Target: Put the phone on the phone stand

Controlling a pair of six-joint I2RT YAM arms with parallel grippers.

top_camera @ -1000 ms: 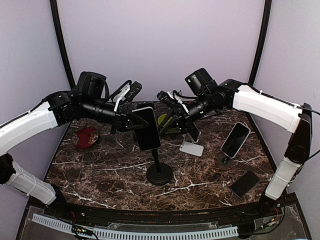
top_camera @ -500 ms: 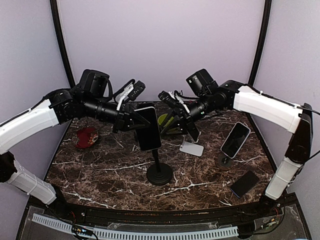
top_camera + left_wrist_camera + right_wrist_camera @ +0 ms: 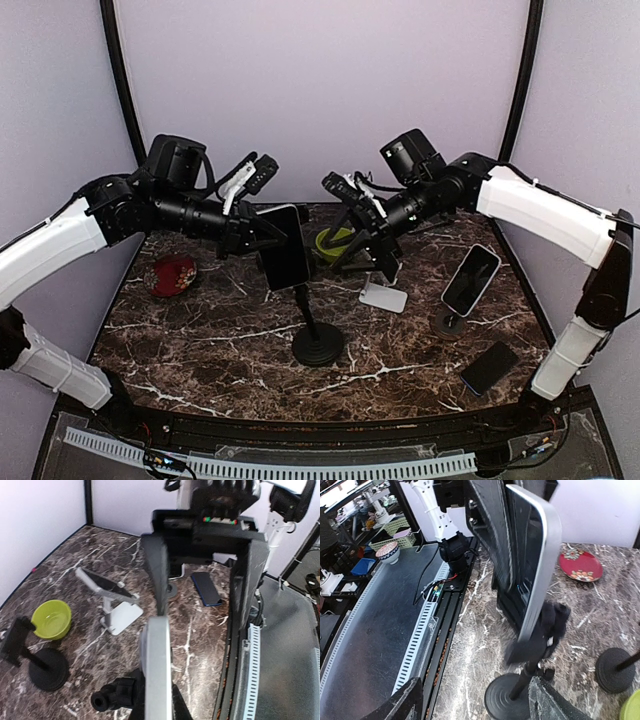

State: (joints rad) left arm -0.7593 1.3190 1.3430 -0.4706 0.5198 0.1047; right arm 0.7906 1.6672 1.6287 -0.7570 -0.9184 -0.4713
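Note:
A dark phone with a silver edge is held upright by my left gripper, which is shut on it. Its lower end sits at the head of the black phone stand, a round base with a thin pole. In the left wrist view the phone shows edge-on, with the stand's clamp knob beside it. My right gripper hangs open just right of the phone, holding nothing. In the right wrist view the phone leans on the stand's head above the base; whether it is seated I cannot tell.
A green bowl is behind the stand and a red plate at the left. A white stand and a second black stand with a phone are on the right. Another phone lies flat near the front right.
My right gripper has opened wide and drawn slightly back to the right. My left gripper has shifted the phone a little left and up above the stand.

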